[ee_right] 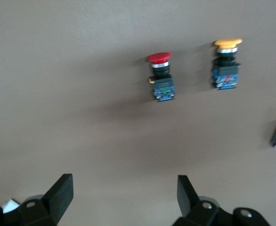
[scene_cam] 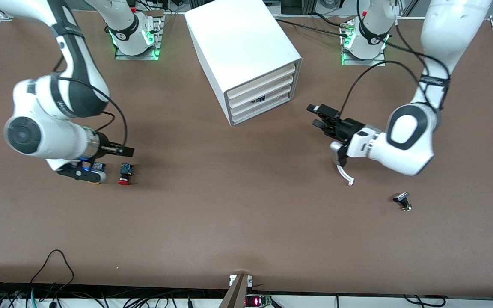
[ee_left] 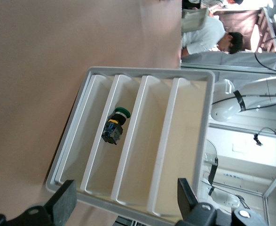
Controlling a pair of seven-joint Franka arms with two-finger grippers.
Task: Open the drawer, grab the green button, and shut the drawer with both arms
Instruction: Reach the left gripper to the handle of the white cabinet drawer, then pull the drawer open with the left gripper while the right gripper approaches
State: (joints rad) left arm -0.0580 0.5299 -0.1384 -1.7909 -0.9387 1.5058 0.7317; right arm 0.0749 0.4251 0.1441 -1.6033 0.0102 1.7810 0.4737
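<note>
The white cabinet (scene_cam: 246,55) stands at the middle of the table's robot side, its four drawers all pushed in. The green-capped button (ee_left: 115,125) lies inside the third drawer from the top (scene_cam: 268,97) and shows as a dark spot (scene_cam: 258,100) over the low drawer front. My left gripper (scene_cam: 313,116) is open and empty in front of the cabinet, a short way off the drawer fronts; the left wrist view shows it (ee_left: 126,188) facing them. My right gripper (scene_cam: 96,162) is open and empty (ee_right: 123,181) over the table at the right arm's end.
A red-capped button (scene_cam: 124,174) and a yellow-capped one (scene_cam: 96,173) lie beside the right gripper; the right wrist view shows the red one (ee_right: 160,75) and the yellow one (ee_right: 226,63). A small black-capped part (scene_cam: 402,201) lies at the left arm's end, nearer the front camera.
</note>
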